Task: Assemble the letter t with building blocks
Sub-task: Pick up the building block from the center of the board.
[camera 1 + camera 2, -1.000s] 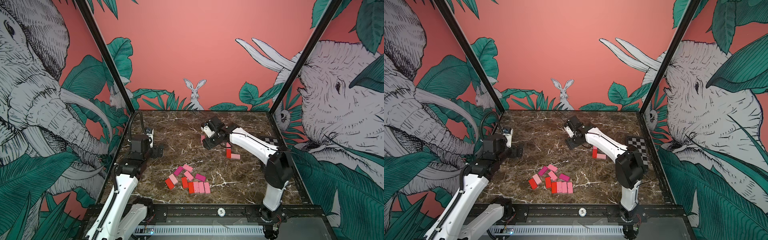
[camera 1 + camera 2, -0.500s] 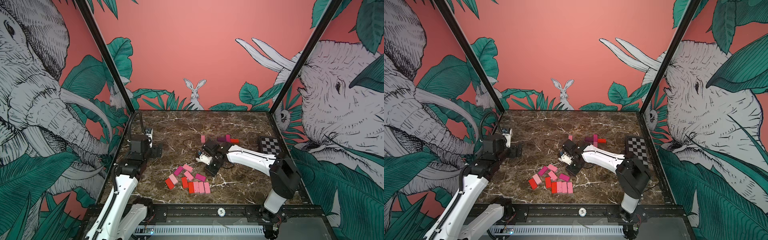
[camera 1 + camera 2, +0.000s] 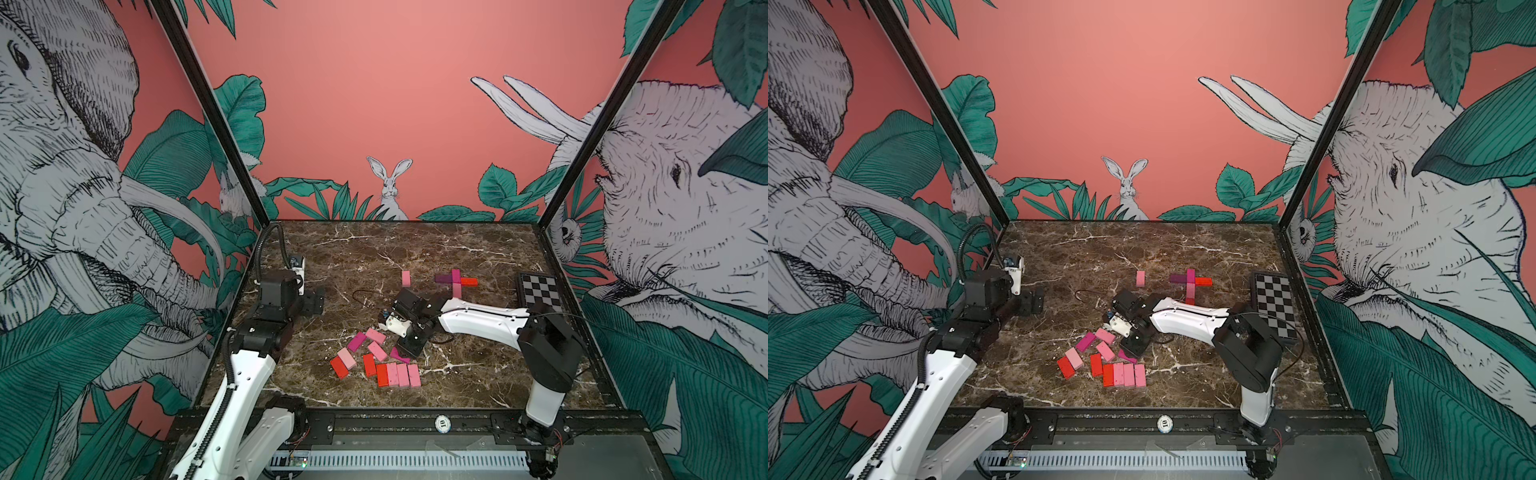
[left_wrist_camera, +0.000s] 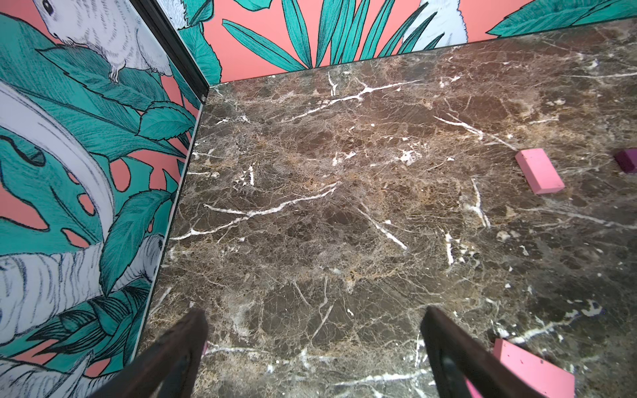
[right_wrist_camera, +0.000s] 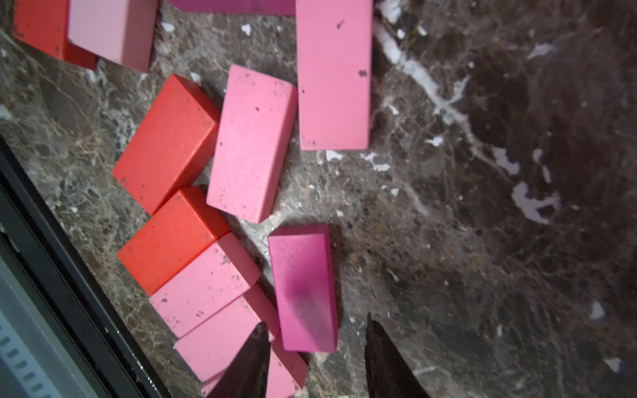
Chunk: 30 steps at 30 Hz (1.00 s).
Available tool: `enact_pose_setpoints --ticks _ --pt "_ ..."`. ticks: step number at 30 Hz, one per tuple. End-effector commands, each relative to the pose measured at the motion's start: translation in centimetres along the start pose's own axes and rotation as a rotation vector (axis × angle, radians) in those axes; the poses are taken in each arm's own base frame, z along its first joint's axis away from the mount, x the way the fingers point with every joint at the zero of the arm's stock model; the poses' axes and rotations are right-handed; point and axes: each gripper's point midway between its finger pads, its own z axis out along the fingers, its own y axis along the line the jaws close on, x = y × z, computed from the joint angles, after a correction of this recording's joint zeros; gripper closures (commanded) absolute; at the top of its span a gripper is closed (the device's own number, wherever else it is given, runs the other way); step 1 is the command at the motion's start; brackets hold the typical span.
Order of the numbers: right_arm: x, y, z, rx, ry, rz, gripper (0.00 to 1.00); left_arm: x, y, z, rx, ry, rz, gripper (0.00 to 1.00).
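Desk (image 3: 478, 249): brown marble, building blocks in two groups. Far right, started t (image 3: 456, 279): crossbar of purple, magenta and red, one pink below as stem. Stem looks short, so more to add. Loose pile (image 3: 390, 372) front centre, about ten blocks. Right claw (image 5: 315, 330) part-spread astride magenta block (image 5: 303, 289) at pile's edge, not pinching. Left claw (image 4: 313, 320) spread wide, empty.

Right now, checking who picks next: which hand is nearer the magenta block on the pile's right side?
Right. The right hand straddles the magenta block, jaws on either side; the left hand hovers open, well away on the block's left.
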Motion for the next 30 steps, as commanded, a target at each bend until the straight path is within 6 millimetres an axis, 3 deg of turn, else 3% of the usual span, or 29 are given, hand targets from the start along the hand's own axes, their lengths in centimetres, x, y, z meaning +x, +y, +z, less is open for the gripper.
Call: enact_pose_setpoints --ticks 1,20,28,30 --pt "-0.4 1.0 0.9 -0.015 -0.010 -0.008 0.55 0.1 0.2 -0.3 -0.010 -0.008 0.003 0.01" --pt "1.6 -1.4 2.5 0.120 0.102 -0.031 0.63 0.1 0.3 -0.3 -0.014 -0.008 0.004 0.01" --pt "1.2 -2.2 1.9 0.126 0.138 -0.106 0.85 0.0 0.2 -0.4 -0.005 -0.012 0.003 0.01" --pt "-0.3 -2.4 0.8 0.126 0.109 -0.133 0.87 0.0 0.2 -0.4 -0.005 -0.011 0.003 0.01"
